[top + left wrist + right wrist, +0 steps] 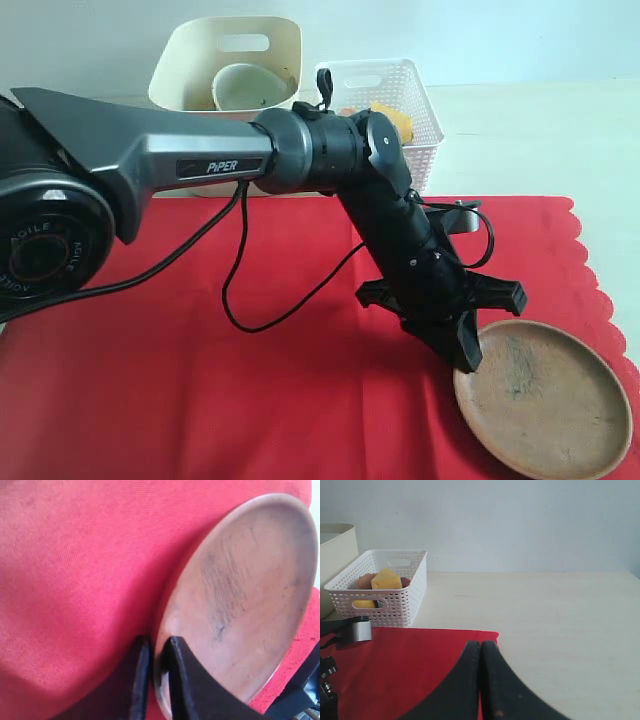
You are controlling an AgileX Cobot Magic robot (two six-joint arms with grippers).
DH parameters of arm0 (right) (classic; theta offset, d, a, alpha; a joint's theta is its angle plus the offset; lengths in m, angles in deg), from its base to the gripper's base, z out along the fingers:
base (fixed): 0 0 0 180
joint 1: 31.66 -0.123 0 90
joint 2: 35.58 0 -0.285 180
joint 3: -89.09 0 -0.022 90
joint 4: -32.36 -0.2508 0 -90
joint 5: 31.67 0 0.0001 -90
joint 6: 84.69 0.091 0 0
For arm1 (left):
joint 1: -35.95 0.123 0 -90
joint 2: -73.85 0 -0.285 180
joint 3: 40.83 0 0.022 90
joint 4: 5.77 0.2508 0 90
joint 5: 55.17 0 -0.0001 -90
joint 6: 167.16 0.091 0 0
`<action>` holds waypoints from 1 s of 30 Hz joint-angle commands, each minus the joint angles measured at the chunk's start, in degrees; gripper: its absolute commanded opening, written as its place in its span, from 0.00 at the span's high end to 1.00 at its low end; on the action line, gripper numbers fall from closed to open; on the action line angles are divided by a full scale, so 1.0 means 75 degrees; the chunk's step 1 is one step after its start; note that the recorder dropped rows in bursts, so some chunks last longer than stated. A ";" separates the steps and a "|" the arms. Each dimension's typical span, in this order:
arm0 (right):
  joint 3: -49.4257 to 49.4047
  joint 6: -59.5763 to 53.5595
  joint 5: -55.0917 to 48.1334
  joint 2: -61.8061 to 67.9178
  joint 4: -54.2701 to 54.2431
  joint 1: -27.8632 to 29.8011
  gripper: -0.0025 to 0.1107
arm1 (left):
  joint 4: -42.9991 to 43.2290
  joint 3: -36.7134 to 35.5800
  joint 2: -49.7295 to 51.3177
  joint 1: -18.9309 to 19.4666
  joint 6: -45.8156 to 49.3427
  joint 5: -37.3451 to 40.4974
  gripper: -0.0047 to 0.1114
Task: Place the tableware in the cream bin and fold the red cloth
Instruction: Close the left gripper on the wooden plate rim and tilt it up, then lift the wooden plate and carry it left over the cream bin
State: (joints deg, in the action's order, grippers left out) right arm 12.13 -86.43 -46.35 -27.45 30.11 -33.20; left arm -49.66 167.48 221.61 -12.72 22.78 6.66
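A round brown plate [545, 397] [250, 595] lies on the red cloth [200, 370] [75, 570] at the front right. My left gripper [466, 360] [157, 647] has reached across and is shut on the plate's left rim, one finger inside the plate, one outside. The cream bin [190, 60] stands at the back and holds a pale speckled bowl [245, 88]. My right gripper [481, 647] is shut on nothing, pointing nearly level toward the red cloth's [410, 670] far corner; it does not show in the exterior view.
A white lattice basket [400, 85] [395, 600] with yellow cheese [386, 580] and other food stands right of the cream bin [337, 560]. The left arm's cable [240, 270] hangs over the cloth. Bare pale table [530, 140] lies beyond the cloth's scalloped right edge.
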 commanded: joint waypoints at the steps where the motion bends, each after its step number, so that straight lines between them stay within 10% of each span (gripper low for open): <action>1: -0.0034 -0.0025 0.0093 -0.0045 -0.0032 0.0029 0.98 | 0.0220 -0.0022 0.0037 -0.0055 -0.0001 -0.0064 0.96; 30: -0.0034 -0.0025 0.0093 -0.0045 -0.0032 0.0029 0.98 | 0.0139 -0.0005 -0.1531 0.0983 0.0019 -0.0242 0.96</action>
State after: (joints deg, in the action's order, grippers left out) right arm 12.13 -86.43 -46.35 -27.45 30.11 -33.20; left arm -47.95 167.48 211.77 -6.06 22.78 4.79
